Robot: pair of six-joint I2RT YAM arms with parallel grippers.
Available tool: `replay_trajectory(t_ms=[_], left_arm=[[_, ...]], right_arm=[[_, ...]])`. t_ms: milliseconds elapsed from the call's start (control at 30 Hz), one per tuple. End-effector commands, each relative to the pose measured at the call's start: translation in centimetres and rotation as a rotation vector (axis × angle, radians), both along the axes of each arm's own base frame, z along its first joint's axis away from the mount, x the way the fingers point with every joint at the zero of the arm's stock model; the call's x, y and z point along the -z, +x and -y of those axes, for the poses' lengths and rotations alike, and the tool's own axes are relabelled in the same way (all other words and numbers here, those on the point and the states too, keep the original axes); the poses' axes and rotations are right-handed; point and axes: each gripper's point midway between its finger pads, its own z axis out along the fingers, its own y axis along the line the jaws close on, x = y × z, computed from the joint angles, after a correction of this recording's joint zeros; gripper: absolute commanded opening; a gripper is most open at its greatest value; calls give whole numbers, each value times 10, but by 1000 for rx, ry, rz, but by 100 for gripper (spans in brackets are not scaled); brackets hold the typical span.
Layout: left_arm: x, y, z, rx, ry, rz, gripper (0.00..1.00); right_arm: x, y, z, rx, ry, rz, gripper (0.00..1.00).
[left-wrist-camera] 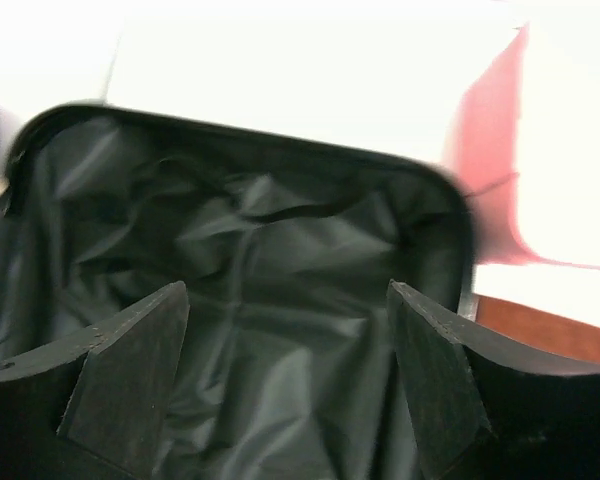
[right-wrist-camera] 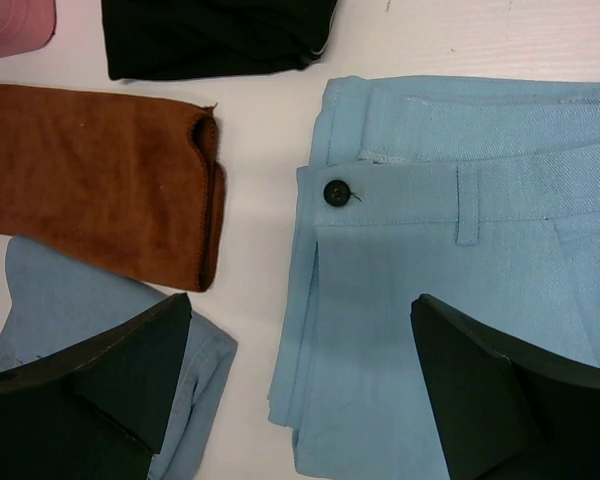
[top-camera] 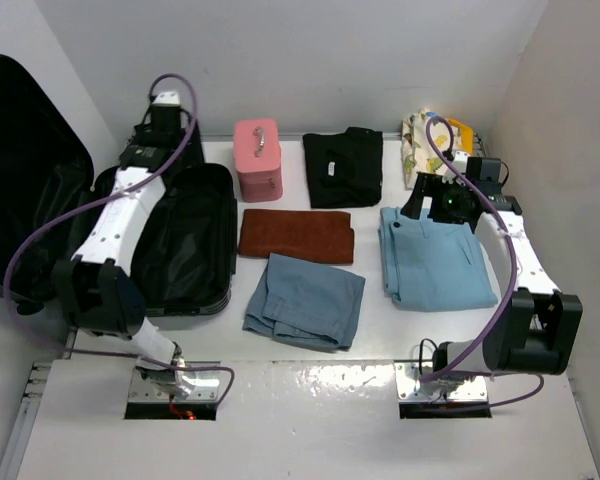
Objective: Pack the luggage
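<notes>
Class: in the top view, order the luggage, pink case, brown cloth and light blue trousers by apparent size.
1. luggage
2. light blue trousers
3. brown cloth
4. pink case

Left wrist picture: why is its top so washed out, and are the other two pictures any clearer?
Left wrist view: the background beyond the suitcase is overexposed to plain white, the pink case a blurred smear. Right wrist view: evenly lit, sharp down to the button on the trousers. Top view: clear, with glare on the glossy board at the near edge.
</notes>
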Motion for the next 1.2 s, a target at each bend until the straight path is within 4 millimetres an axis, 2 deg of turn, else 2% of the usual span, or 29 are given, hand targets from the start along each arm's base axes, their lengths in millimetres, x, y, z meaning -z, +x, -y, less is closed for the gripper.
replay_trajectory(t_ms=[0, 67, 100, 133, 167, 200, 233, 333, 433, 667, 800, 867, 900, 967, 1000, 1100, 1167], left_arm=[[-36, 23, 51, 52, 6, 99, 85], [-40, 32, 70, 55, 20, 106, 85], [-27, 43, 82, 62, 36, 82, 85], [-38, 49, 101, 76, 47, 112, 84], [-37, 55, 111, 80, 55, 115, 82], [-17, 65, 124, 94, 60, 74, 82], [-28, 72, 140, 117, 49, 106, 81], [-13, 95, 162, 119, 17, 106, 79], [4, 118, 176, 112, -22, 101, 78], [29, 150, 181, 55, -8, 111, 74], [45, 156, 182, 59, 10, 89, 72], [52, 160, 172, 41, 15, 77, 67], [58, 161, 174, 48, 13, 67, 63], [58, 163, 162, 29, 14, 67, 52], [59, 163, 163, 37, 8, 65, 40], [60, 165, 162, 59, -3, 56, 21], [59, 168, 158, 62, -2, 62, 14]], right_arm=[[-21, 13, 3, 9, -10, 60, 90], [-20, 15, 4, 12, -12, 57, 90], [-21, 17, 5, 15, -15, 61, 90], [-21, 19, 7, 21, -21, 65, 90], [-19, 20, 8, 26, -24, 61, 90], [-20, 21, 8, 27, -23, 62, 90], [-18, 21, 8, 29, -26, 59, 90], [-19, 23, 12, 36, -45, 67, 90], [-17, 24, 16, 41, -65, 64, 90], [-19, 30, 22, 48, -105, 86, 90], [-18, 33, 24, 51, -110, 86, 90], [-17, 34, 25, 53, -115, 87, 90], [-16, 34, 25, 52, -115, 84, 90], [-14, 35, 26, 53, -116, 77, 90], [-15, 37, 25, 52, -116, 79, 90], [-14, 40, 25, 54, -109, 76, 90], [-14, 42, 24, 54, -102, 77, 90]])
